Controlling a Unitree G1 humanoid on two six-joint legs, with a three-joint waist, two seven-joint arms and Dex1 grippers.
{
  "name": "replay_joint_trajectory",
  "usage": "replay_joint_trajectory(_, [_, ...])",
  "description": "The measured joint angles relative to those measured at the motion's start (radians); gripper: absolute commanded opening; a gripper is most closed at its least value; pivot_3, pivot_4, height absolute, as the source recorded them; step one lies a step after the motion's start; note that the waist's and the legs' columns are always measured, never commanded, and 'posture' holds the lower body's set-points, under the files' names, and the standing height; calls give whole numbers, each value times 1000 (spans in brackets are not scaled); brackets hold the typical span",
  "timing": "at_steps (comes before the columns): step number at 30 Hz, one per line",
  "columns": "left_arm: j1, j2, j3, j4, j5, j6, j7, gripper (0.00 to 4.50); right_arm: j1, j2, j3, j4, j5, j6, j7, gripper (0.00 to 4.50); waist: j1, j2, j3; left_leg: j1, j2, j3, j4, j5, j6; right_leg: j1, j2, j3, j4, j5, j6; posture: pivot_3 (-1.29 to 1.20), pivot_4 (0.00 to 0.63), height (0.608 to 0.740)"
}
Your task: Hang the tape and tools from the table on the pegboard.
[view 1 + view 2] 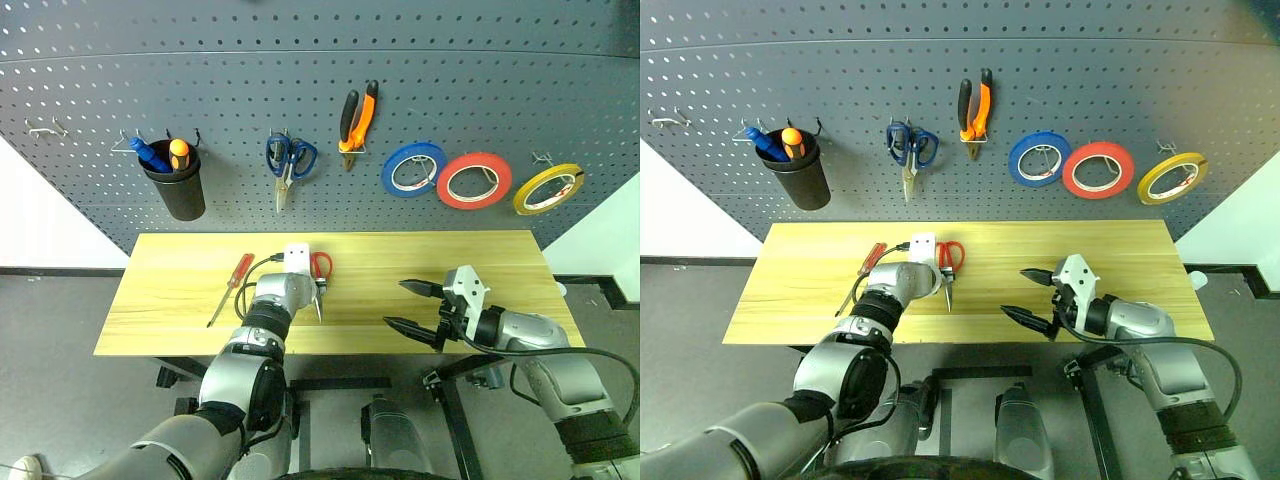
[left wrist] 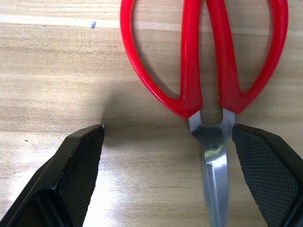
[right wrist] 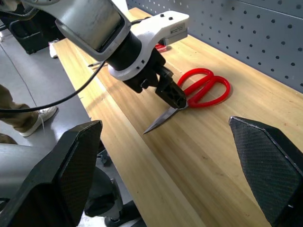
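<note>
right gripper (image 1: 412,306): spread wide, nothing held, hovered over the near right part of the table, fingers pointed toward the left arm.
left gripper (image 2: 168,175): spread wide, angled down onto the table; one fingertip (image 2: 265,156) sat just beside the scissors' pivot, the other (image 2: 83,156) off to the other side over bare wood. Nothing clamped.
red-loop scissors (image 3: 201,92): lay flat near table centre, blades closed, tips toward the near edge, loops toward the pegboard; pivot sat between the left gripper's fingers.
red-handled screwdriver (image 1: 232,286): lay flat on the table left of the left arm, diagonal, handle toward the far side, shaft toward the near edge. Well apart from the scissors.
table (image 1: 180,330): light wood, long, carried the scissors and screwdriver.
pegboard (image 1: 450,90): dark grey, behind the table.
black cup (image 1: 180,190): hung at the left of the pegboard, held a blue screwdriver (image 1: 148,153) and an orange screwdriver (image 1: 179,152).
blue-loop scissors (image 1: 288,163): hung right of the cup, blades down.
pliers (image 1: 357,116): orange-and-black handles up, hung right of the blue-loop scissors.
blue tape ring (image 1: 413,169): hung right of the pliers.
red-orange tape ring (image 1: 473,180): just beside the blue one, on its right.
yellow tape ring (image 1: 547,188): hung furthest right on the pegboard, on a hook.
</note>
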Motion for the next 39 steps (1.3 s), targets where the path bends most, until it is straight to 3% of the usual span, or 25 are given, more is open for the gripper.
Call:
replay_joint_trajectory(1, [-4, 0, 6, 8, -7, -3, 4, 3929, 0, 7, -3, 1, -3, -3, -2, 4500, 0, 0, 0, 1, 0, 0, 0, 0, 0, 1, 0, 0, 0, 0, 0, -131, 127, 725])
replay_joint_trajectory(13, [-26, -1, 30, 57, -52, -17, 15, 32, -21, 38, -11, 30, -33, -29, -5, 4500, -5, 1, -1, 9, 0, 0, 0, -1, 0, 9, 0, 0, -2, 0, 0, -126, 117, 725])
replay_joint_trajectory(30, [-52, -1, 35, 78, -73, 3, 46, 32, -45, 56, -11, 30, -48, -40, -10, 4500, -25, 1, -1, 9, 0, 0, 0, -1, 0, 9, 0, 0, -2, 0, 1, -115, 142, 725])
replay_joint_trajectory(33, [-51, -2, 54, 33, -96, 28, 71, 588, -44, 56, -11, 30, -49, -40, -11, 4500, -25, 0, 0, 8, 0, 0, 0, -1, 0, 9, 0, 0, -1, 0, 1, -111, 153, 725])
replay_joint_trajectory(39, [-52, -4, 39, -84, -116, 138, 114, 2566, -42, 56, -13, 29, -49, -39, -13, 4500, -24, -2, 1, 8, 0, 0, 0, -1, 1, 9, 0, 0, -1, 0, 1, -120, 164, 725])
